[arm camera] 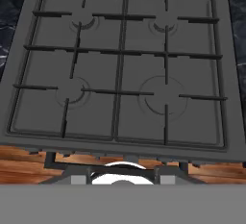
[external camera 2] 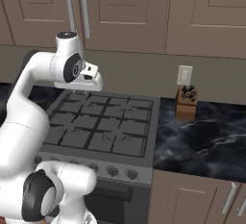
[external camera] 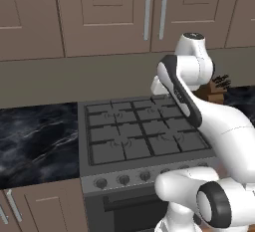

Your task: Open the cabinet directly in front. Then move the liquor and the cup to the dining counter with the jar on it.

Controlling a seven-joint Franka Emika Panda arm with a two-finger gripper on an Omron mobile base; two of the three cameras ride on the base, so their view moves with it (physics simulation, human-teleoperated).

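Note:
The cabinet (external camera: 104, 12) hangs on the wall above the stove. Its double doors are shut, and two long silver handles (external camera: 155, 8) run side by side at the seam. In the right base view the cabinet (external camera 2: 125, 11) is at upper left. My arm is folded over the stove with the hand (external camera 2: 92, 78) well below the doors and pointing down at the burners. My gripper (arm camera: 122, 176) has its tips apart with nothing between them. The liquor, the cup and the dining counter are out of view.
A grey four-burner stove (external camera: 139, 131) lies under the hand, with knobs along its front. Black marble worktop (external camera: 35, 136) flanks it on both sides. A wooden knife block (external camera 2: 186, 103) stands on the right stretch below a wall outlet (external camera 2: 185, 75). Low brown cabinets sit beneath.

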